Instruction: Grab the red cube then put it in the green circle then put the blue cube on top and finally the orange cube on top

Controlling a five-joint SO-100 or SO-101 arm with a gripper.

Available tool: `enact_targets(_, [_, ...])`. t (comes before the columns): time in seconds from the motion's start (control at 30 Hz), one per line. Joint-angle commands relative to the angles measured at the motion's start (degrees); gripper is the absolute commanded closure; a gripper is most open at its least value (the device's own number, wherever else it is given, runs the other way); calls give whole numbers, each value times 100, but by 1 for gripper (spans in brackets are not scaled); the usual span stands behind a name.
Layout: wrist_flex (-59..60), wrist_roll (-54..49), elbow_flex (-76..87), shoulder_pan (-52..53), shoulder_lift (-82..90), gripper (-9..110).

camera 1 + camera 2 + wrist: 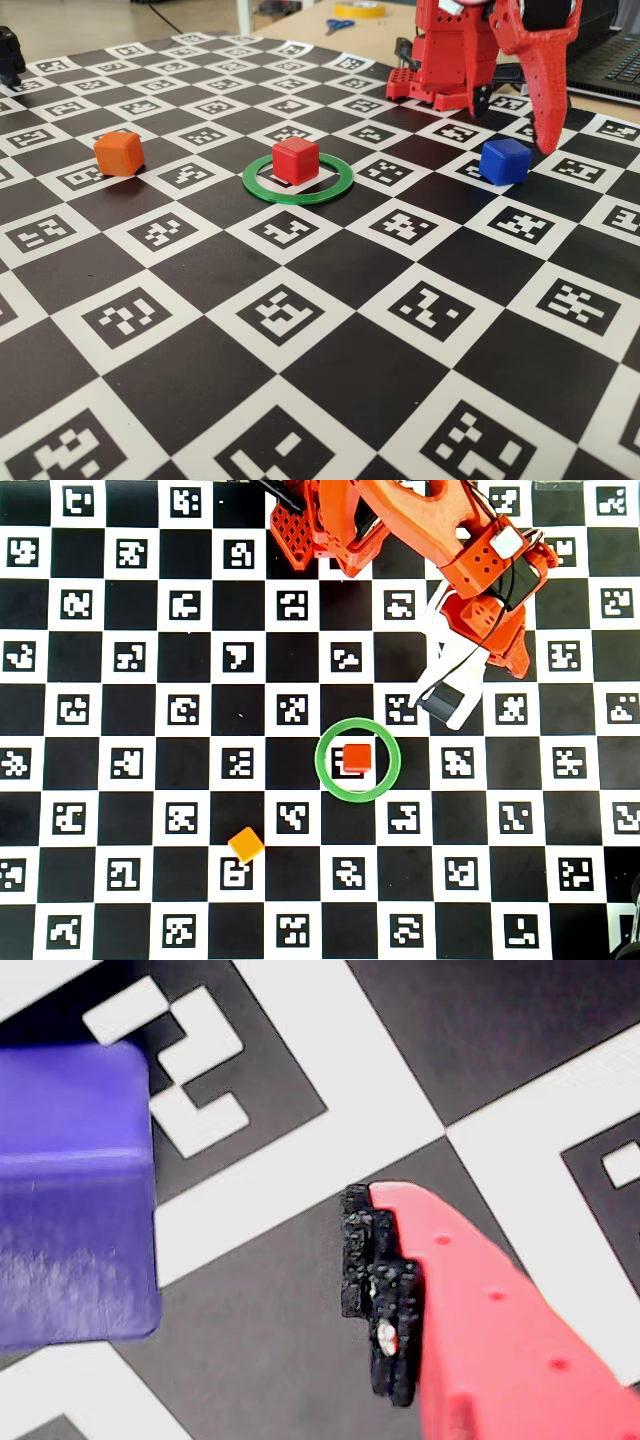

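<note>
Red claw (535, 135) low over the board, empty.

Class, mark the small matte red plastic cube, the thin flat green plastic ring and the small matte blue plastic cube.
small matte red plastic cube (295, 160), fixed view, front face.
thin flat green plastic ring (324, 775), overhead view, left band.
small matte blue plastic cube (70, 1240), wrist view, side face.

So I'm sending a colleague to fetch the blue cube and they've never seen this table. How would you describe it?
On the checkerboard mat of black squares and coded markers, find the green circle around the red cube. In the fixed view the blue cube sits to its right, outside the ring, beside the red gripper. It is the only blue block.
</note>
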Motion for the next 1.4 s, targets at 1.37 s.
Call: enact_targets(1.37, [-782,457,-26,-316,-633,54])
